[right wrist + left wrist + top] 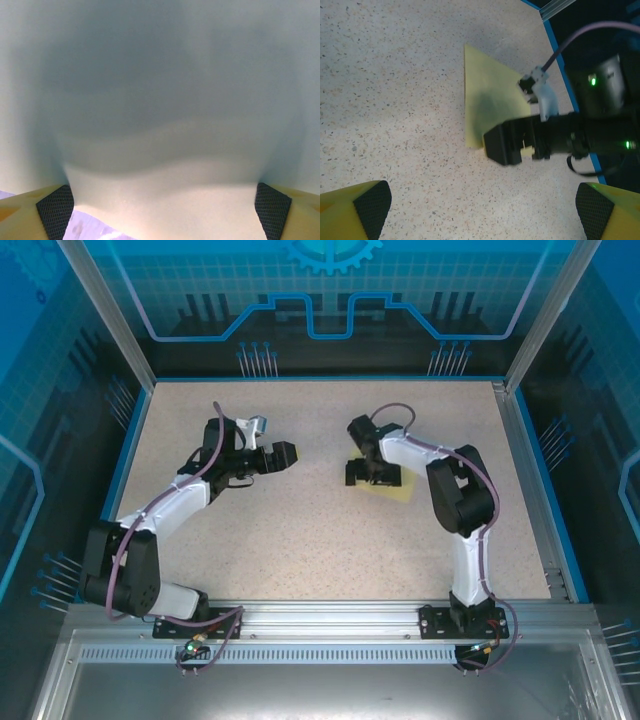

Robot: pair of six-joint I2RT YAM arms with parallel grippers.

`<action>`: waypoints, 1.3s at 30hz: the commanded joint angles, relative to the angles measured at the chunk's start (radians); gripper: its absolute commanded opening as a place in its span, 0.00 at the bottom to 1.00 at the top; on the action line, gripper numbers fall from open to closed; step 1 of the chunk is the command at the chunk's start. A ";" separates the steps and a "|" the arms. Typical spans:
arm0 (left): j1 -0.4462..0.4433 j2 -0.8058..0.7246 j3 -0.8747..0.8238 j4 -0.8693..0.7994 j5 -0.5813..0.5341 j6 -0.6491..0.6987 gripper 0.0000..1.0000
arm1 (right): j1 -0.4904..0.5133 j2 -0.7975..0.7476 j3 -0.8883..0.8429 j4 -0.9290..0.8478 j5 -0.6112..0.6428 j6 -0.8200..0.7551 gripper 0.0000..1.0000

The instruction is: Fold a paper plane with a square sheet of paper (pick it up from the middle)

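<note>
Lying flat on the table directly under my right claw, the sheet of paper reads as a full square: no fold looks done yet, plane folds left to do. That claw spread wide, gripping nothing visible. My left claw released, well off beside it.

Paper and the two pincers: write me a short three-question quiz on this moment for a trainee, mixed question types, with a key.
1. True or false: the left pincer touches the paper.
2. Which one is down at the paper? A) the left pincer B) the right pincer
3. Fill in: the left pincer's jaws stand ____.
Key: 1 false; 2 B; 3 open.
</note>
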 commanded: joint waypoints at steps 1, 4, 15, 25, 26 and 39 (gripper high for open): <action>-0.007 -0.034 -0.016 0.001 0.018 -0.012 0.99 | 0.083 -0.041 -0.098 0.021 -0.026 0.050 0.97; -0.007 -0.045 -0.012 -0.025 -0.023 -0.016 0.99 | 0.167 -0.079 -0.153 0.040 -0.010 0.052 0.98; -0.007 -0.110 -0.026 -0.155 -0.080 -0.045 0.99 | 0.406 -0.268 -0.310 0.065 0.020 -0.027 0.98; -0.053 -0.179 -0.115 -0.218 -0.064 -0.073 0.99 | 0.385 -0.535 -0.400 0.018 0.131 0.241 0.99; -0.060 -0.184 -0.122 -0.223 -0.065 -0.075 0.99 | 0.383 -0.537 -0.412 0.044 0.144 0.285 0.99; -0.080 -0.253 -0.176 -0.268 -0.068 -0.089 0.99 | 0.303 -0.251 -0.258 0.132 0.156 0.300 0.99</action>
